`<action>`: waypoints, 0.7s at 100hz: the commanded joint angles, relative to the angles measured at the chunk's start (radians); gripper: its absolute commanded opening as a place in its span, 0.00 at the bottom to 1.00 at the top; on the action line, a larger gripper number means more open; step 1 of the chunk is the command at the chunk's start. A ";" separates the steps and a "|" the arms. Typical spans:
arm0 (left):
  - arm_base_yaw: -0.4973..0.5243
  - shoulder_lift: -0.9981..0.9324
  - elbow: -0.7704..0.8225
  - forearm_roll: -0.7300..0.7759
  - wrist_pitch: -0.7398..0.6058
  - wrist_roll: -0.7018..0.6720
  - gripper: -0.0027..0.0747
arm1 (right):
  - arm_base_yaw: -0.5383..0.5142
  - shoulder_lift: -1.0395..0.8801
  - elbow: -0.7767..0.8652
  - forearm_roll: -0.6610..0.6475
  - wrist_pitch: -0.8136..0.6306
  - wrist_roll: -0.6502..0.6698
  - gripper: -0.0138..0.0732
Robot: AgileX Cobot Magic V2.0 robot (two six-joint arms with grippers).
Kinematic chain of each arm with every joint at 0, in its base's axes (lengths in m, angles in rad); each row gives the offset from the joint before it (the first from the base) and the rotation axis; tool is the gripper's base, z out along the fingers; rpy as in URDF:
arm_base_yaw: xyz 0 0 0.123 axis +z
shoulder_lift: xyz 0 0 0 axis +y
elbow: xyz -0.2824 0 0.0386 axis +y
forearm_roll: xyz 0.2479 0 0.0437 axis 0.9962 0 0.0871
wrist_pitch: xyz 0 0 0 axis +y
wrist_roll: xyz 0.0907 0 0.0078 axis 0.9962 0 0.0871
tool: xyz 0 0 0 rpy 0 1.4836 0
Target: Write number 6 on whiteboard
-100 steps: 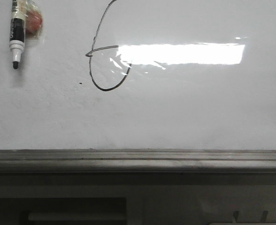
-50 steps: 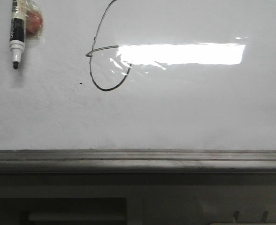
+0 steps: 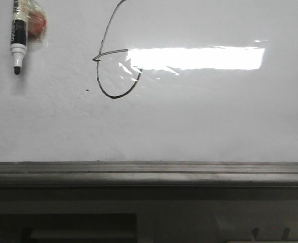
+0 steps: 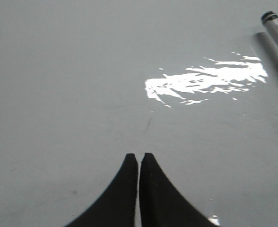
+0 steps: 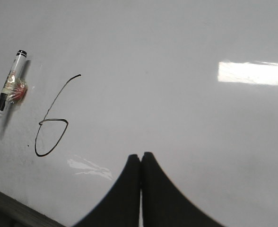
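While number 6 [image 3: 113, 66] marks whiteboard [image 3: 199, 121] | left claw [image 4: 139, 157] closed, empty | right claw [image 5: 141, 156] closed, empty

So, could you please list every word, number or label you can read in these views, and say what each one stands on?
"6": the number 6, hand-drawn in thin black line on the whiteboard.
Print on the barrel of the marker: some lettering shows on its black label, but it is too small and blurred to read in any view.
No other text is visible.

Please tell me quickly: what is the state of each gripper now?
Left gripper: closed, holding nothing.
Right gripper: closed, holding nothing.
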 commanded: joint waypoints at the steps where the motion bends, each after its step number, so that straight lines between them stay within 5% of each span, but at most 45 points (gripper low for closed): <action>1: 0.033 -0.031 0.048 0.013 -0.072 -0.021 0.01 | -0.006 0.010 -0.026 0.010 -0.059 -0.009 0.08; 70: 0.012 -0.031 0.048 -0.075 -0.024 -0.021 0.01 | -0.006 0.010 -0.026 0.010 -0.059 -0.009 0.08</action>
